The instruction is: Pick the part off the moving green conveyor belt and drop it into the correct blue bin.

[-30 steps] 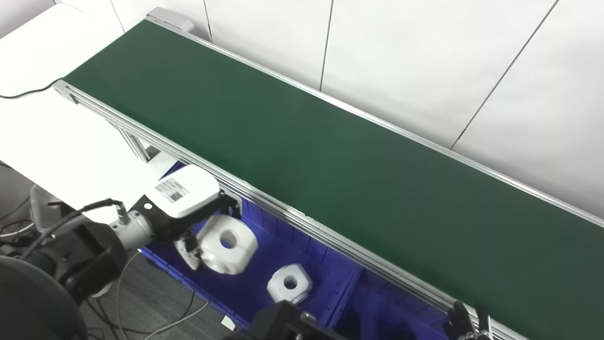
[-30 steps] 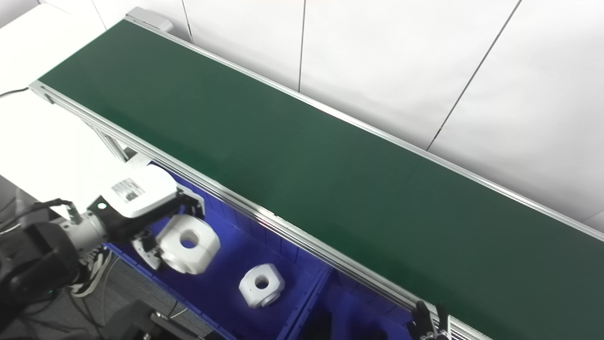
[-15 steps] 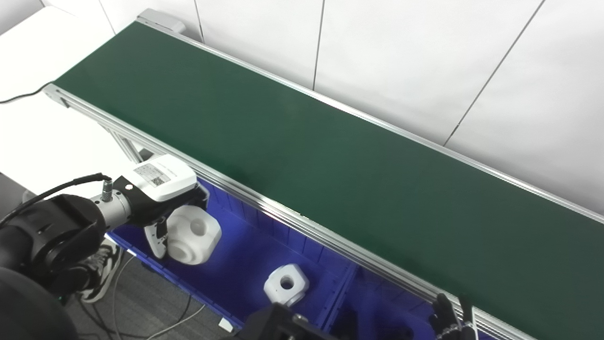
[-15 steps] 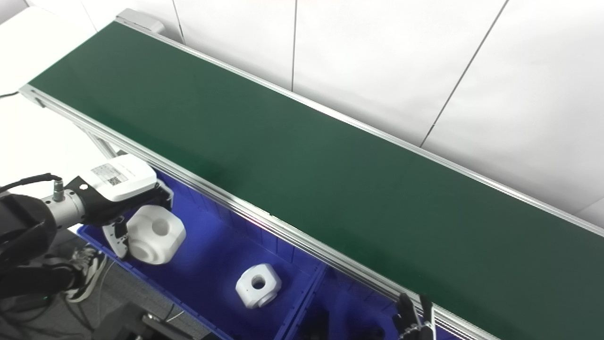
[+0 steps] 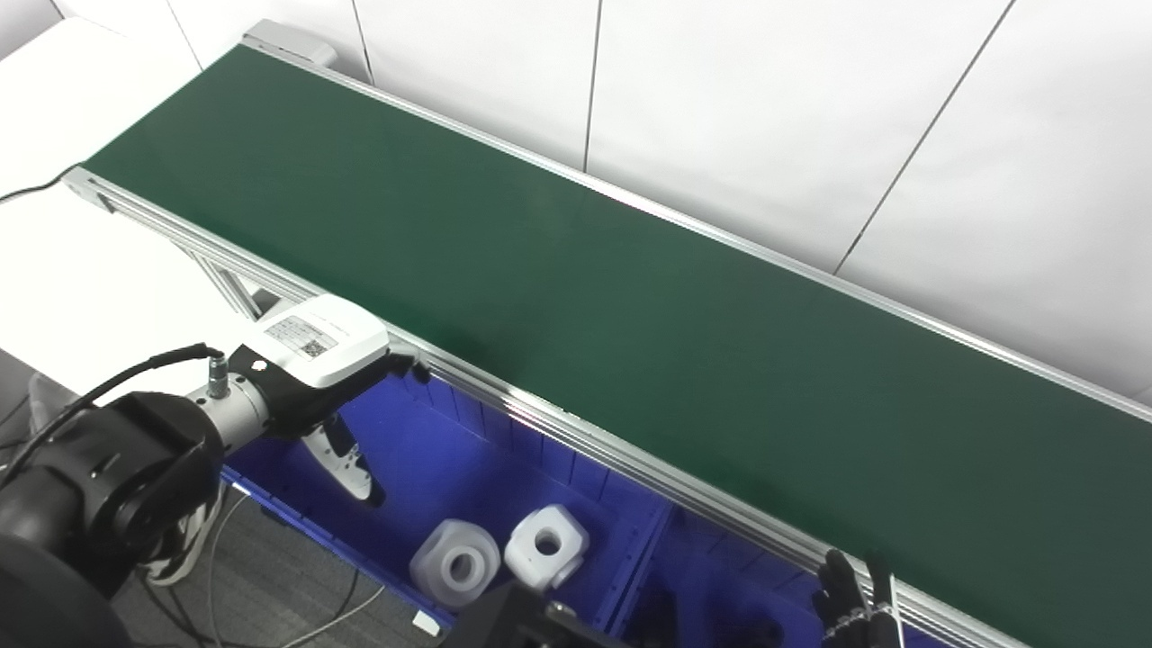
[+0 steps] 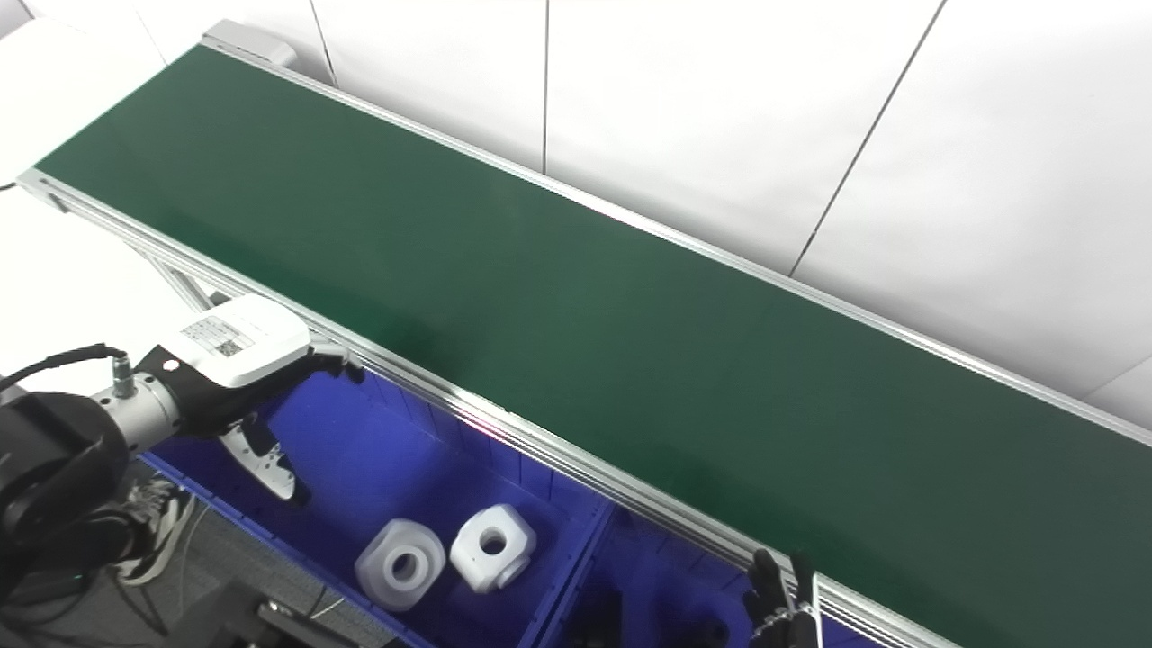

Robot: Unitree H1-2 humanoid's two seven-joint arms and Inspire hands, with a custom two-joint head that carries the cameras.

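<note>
- The green conveyor belt (image 5: pixel 576 297) runs aslant from the upper left to the lower right, its dark surface bare, with silver rails along both long edges
- A white panelled wall (image 5: pixel 765 117) stands behind the belt, and a white table (image 5: pixel 81 270) lies at the left
- The blue bin (image 5: pixel 432 468) sits below the belt's near rail; a divider wall (image 5: pixel 643 562) separates it from a second blue compartment (image 5: pixel 720 585) further right
- The left hand (image 5: pixel 333 396) hovers over the left end of the blue bin, its white labelled back upward; the thumb (image 5: pixel 346 463) points down, the fingers are spread and it grasps nothing
- Two white parts lie on the bin floor near its right end: the blurred part (image 5: pixel 456 564) on the left, with a round hole in its top, and the second white part (image 5: pixel 547 546) just beside it to the right, seemingly touching
- The right hand (image 5: pixel 850 603) shows only as dark fingertips at the bottom edge, near the belt's rail; I cannot tell whether it is released or clenched
</note>
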